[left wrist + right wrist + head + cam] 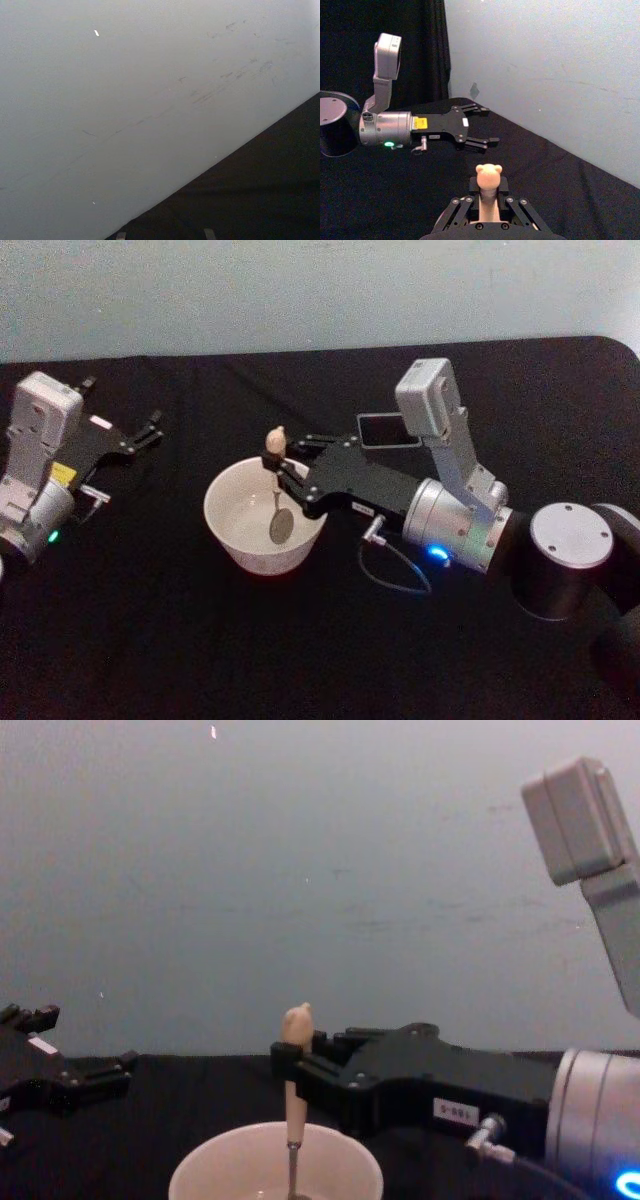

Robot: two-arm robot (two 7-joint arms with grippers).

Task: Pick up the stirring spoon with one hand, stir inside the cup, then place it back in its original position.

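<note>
You'll find no legible text. A white label [452,1110] sits on the black body of the right gripper [290,1072], its dark characters too blurred to read. The yellow sticker [421,121] behind the left gripper [487,126] is equally unreadable.

Light here is dim, soft and even. The pale wall [300,290] reads flat grey; the black cloth [150,640] soaks it up. The cup [250,555] stands brightest, a blue lamp [437,554] flaring at its three o'clock, a green lamp [52,536] at nine.

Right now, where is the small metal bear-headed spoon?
The spoon stands upright in the wide cream-white cup, mid-table in the head view, its beige handle held by the right gripper.
</note>
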